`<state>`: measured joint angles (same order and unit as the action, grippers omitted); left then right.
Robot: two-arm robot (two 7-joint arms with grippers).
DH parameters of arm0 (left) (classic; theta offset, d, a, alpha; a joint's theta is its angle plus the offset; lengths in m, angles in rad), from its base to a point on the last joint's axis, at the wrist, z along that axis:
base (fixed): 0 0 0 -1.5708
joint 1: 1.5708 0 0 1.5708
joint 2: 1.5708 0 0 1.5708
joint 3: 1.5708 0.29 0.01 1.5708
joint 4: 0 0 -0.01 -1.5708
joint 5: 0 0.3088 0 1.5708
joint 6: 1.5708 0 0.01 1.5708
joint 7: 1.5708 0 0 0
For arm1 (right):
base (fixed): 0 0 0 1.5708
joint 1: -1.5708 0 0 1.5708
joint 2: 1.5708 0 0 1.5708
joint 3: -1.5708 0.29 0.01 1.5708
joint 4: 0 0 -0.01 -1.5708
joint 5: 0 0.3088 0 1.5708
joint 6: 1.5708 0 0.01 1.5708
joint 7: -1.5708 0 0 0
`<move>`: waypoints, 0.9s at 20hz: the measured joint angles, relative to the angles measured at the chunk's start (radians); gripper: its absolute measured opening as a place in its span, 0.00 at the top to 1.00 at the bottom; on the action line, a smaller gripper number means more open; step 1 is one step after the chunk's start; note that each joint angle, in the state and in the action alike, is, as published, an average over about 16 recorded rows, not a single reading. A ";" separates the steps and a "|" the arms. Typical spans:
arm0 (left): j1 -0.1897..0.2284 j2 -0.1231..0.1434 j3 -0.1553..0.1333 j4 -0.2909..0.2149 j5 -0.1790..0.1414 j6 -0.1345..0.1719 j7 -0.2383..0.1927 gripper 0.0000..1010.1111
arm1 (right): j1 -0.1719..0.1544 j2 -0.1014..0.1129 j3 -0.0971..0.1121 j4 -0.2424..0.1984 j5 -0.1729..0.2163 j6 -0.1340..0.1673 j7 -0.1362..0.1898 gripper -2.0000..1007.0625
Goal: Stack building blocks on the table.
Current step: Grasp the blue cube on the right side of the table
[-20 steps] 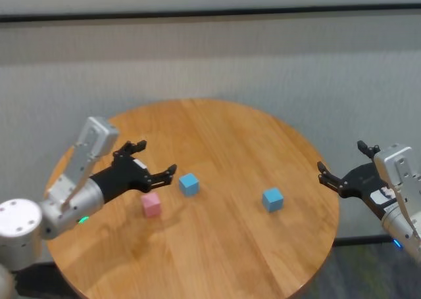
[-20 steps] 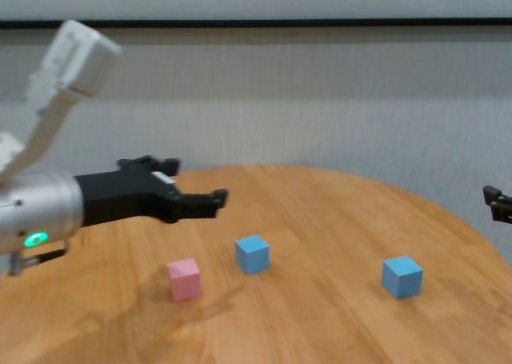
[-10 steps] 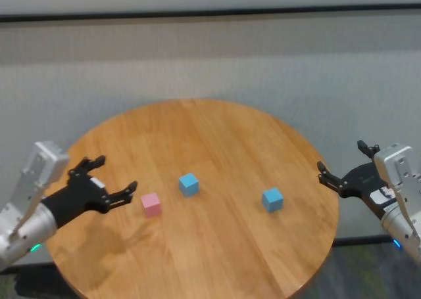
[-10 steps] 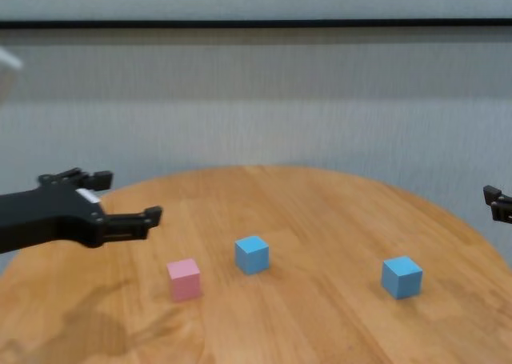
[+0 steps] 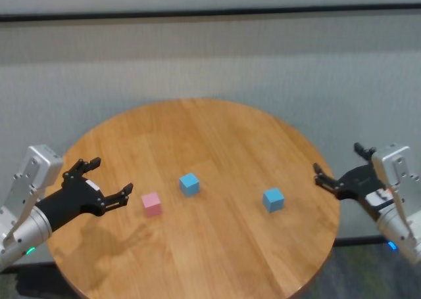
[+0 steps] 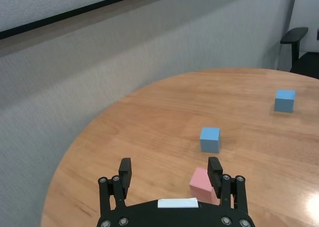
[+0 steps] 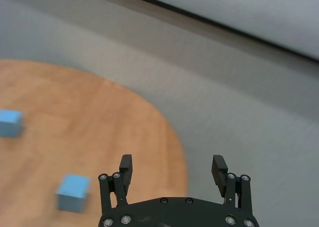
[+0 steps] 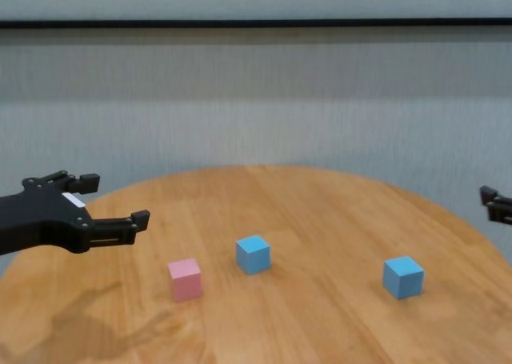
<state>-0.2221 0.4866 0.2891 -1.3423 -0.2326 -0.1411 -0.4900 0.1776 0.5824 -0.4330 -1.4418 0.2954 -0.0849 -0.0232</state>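
Three cubes sit apart on the round wooden table (image 5: 217, 131): a pink cube (image 5: 151, 204) at the left, a light blue cube (image 5: 189, 183) beside it in the middle, and a second light blue cube (image 5: 273, 198) at the right. My left gripper (image 5: 112, 175) is open and empty, hovering above the table left of the pink cube. In the left wrist view (image 6: 169, 163) the pink cube (image 6: 202, 183) lies just past one fingertip. My right gripper (image 5: 337, 160) is open and empty, off the table's right edge; its wrist view shows the right blue cube (image 7: 73, 192).
A grey wall runs behind the table. A dark chair (image 6: 294, 35) stands beyond the table's far side in the left wrist view. The table's far half and front hold nothing.
My left gripper has drawn back from above the pink and middle blue cubes to the table's left side, staying open. My right gripper has shifted slightly toward the table.
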 joint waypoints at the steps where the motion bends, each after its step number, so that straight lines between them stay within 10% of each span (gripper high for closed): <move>1: -0.001 -0.001 0.000 0.001 0.000 0.000 0.000 0.01 | -0.005 -0.005 0.004 -0.006 0.010 0.008 0.001 0.00; 18: -0.015 -0.012 0.007 0.015 0.002 0.005 0.000 0.01 | -0.060 -0.144 0.068 -0.029 0.191 0.148 0.066 0.00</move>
<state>-0.2373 0.4744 0.2961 -1.3275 -0.2306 -0.1358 -0.4902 0.1176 0.4385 -0.3645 -1.4708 0.4859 0.0629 0.0426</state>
